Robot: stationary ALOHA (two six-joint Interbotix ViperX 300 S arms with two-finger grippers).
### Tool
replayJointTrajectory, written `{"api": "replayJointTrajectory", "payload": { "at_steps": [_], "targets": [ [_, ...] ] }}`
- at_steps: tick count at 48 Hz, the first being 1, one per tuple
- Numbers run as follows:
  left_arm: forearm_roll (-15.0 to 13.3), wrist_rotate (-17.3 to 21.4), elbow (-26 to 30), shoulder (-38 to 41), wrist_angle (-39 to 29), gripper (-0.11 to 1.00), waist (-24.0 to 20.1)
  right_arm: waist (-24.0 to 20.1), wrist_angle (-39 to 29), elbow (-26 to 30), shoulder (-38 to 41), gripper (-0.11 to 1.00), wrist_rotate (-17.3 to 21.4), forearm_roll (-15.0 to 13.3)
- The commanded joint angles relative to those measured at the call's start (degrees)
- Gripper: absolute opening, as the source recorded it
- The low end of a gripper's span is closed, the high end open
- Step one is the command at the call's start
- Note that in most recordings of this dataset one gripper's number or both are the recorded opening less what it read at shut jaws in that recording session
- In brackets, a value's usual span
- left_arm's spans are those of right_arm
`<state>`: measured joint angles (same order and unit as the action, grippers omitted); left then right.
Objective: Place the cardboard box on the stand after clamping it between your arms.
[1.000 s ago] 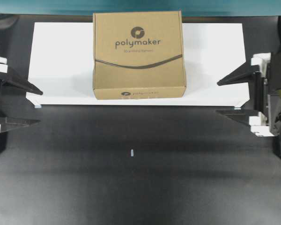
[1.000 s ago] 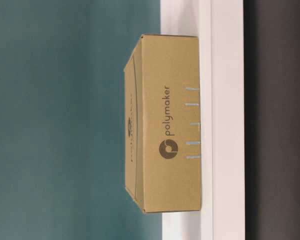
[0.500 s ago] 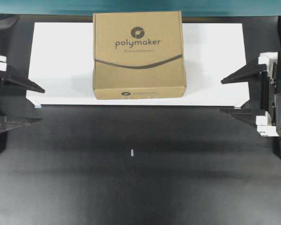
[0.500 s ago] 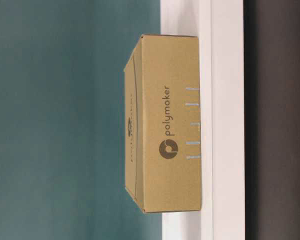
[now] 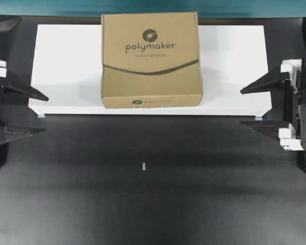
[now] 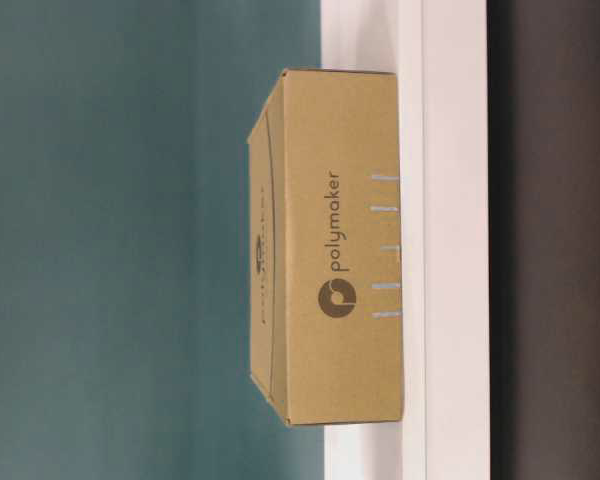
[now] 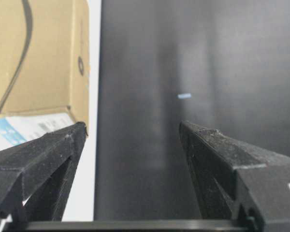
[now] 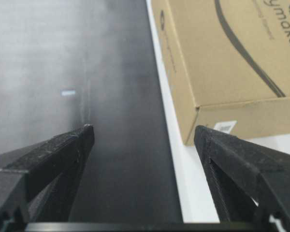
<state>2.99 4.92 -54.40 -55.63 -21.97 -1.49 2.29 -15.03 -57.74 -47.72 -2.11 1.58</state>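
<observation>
The brown cardboard box point(image 5: 151, 60) with the "polymaker" logo rests flat on the white stand point(image 5: 66, 66), near its middle. It also shows in the table-level view point(image 6: 335, 245), the left wrist view point(image 7: 36, 58) and the right wrist view point(image 8: 232, 53). My left gripper point(image 5: 45, 114) is open and empty at the stand's left end, well clear of the box. My right gripper point(image 5: 240, 107) is open and empty at the stand's right end, also apart from the box. Nothing lies between either pair of jaws.
A black table point(image 5: 153, 194) lies in front of the stand, with a small pale mark point(image 5: 143, 166) on it. A teal wall point(image 6: 130, 240) stands behind the stand.
My right gripper has drawn back a little to the right, away from the box. The left gripper and the box have barely moved.
</observation>
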Motion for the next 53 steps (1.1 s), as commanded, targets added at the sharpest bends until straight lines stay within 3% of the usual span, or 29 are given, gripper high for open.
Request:
{"api": "replayJointTrajectory", "payload": {
  "at_steps": [1, 27, 53],
  "targets": [
    [-0.1, -0.2, 0.4, 0.3, 0.5, 0.76, 0.0, -0.4, 0.5, 0.0, 0.3, 0.80, 1.2, 0.2],
    [-0.1, -0.2, -2.6, -2.4, 6.2, 0.76, 0.1, -0.5, 1.5, -1.5, -0.8, 0.80, 2.6, 0.2],
    [0.0, -0.2, -2.9, -3.5, 6.5, 0.76, 0.1, -0.5, 4.1, -2.9, -1.3, 0.80, 2.7, 0.2]
  ]
}}
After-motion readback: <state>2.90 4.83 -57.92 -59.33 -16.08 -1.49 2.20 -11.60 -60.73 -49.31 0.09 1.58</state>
